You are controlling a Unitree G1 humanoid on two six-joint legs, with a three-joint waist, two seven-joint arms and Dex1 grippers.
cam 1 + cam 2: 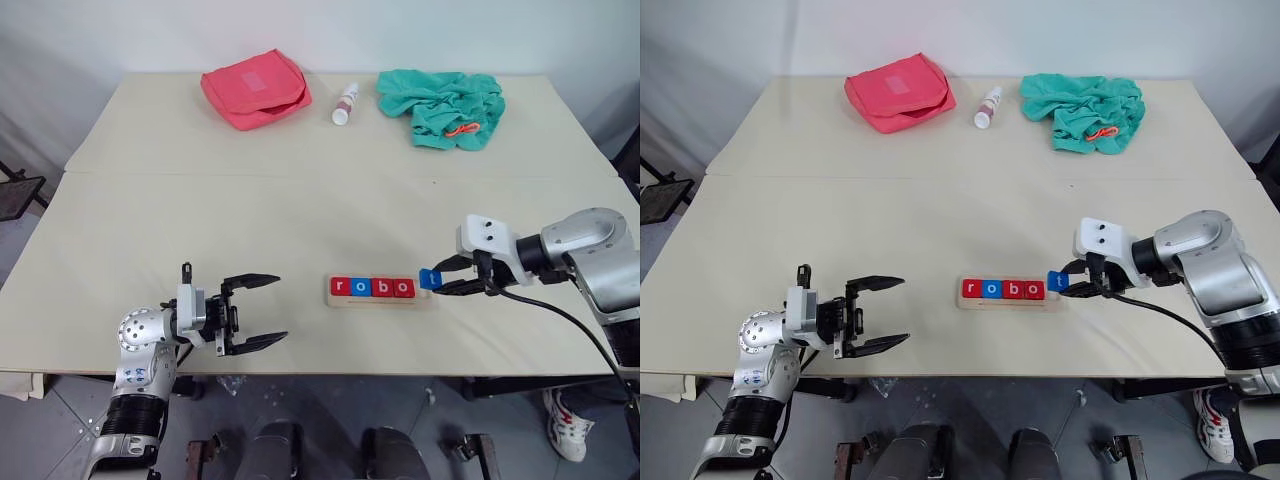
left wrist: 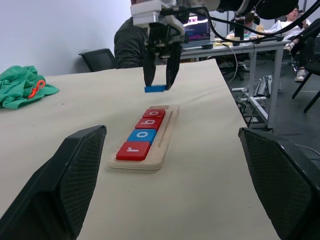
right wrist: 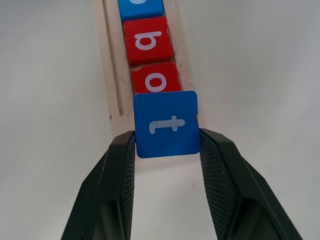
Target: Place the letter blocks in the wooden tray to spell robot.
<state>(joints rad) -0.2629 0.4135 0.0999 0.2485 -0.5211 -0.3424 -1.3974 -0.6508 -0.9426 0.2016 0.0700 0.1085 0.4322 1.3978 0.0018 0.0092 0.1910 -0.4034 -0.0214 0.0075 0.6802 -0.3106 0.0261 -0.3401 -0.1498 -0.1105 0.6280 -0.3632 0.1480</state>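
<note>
Right tool (image 3: 167, 145) pinching blue t block (image 3: 166, 123) by opposite edges over wooden tray (image 1: 332, 301); seeming light, stiff, probably slippery. Left tool (image 1: 255, 312) hanging wide open, holding nothing.

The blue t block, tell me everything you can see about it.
The blue t block is a small flat square tile, smooth and matte blue, with a white lowercase t on its top face. The right pincer holds it by two opposite edges, one black finger on each side. It hangs level above the free end of the wooden tray, just past the red o block, not yet seated.
</note>
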